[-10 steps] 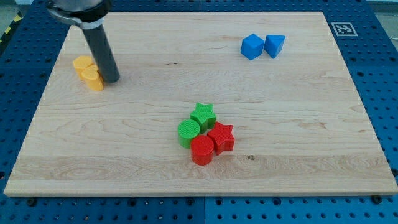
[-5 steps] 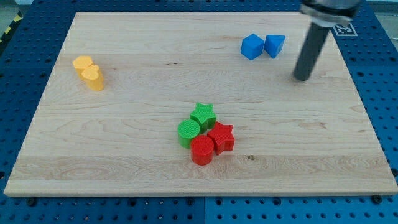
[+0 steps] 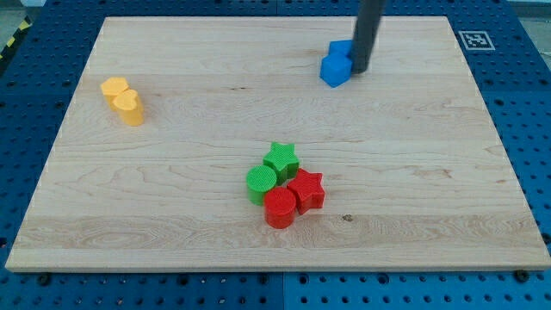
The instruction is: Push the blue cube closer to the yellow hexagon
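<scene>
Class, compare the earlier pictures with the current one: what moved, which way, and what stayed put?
My tip swung from the yellow blocks across to the view's right, then in against the blue cube, nudging it toward the view's left. The second blue block shifted too. The yellow, green and red blocks stayed put.

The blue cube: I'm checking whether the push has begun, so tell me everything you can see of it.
The blue cube, which looks like matte plastic, sits flat on the wooden board near the view's top, right of centre, turned with one corner toward the view's bottom. My tip stands against its right side, seemingly touching. A second blue block peeks out just behind it, mostly hidden by the rod, so its shape is unclear. The yellow hexagon lies far off at the view's left.
</scene>
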You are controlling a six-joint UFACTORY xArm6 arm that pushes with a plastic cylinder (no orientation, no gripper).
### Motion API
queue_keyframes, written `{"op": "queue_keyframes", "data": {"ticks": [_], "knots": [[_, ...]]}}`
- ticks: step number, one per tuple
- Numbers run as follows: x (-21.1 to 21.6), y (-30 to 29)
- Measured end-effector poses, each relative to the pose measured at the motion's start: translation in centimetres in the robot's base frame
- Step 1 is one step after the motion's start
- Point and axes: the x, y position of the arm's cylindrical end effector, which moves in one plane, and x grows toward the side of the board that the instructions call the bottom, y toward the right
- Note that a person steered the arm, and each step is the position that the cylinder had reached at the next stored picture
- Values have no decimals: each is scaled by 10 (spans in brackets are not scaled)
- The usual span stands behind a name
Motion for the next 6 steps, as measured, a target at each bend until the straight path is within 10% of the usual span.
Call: {"op": "queue_keyframes", "data": {"ticks": [6], "knots": [[67,-57]]}}
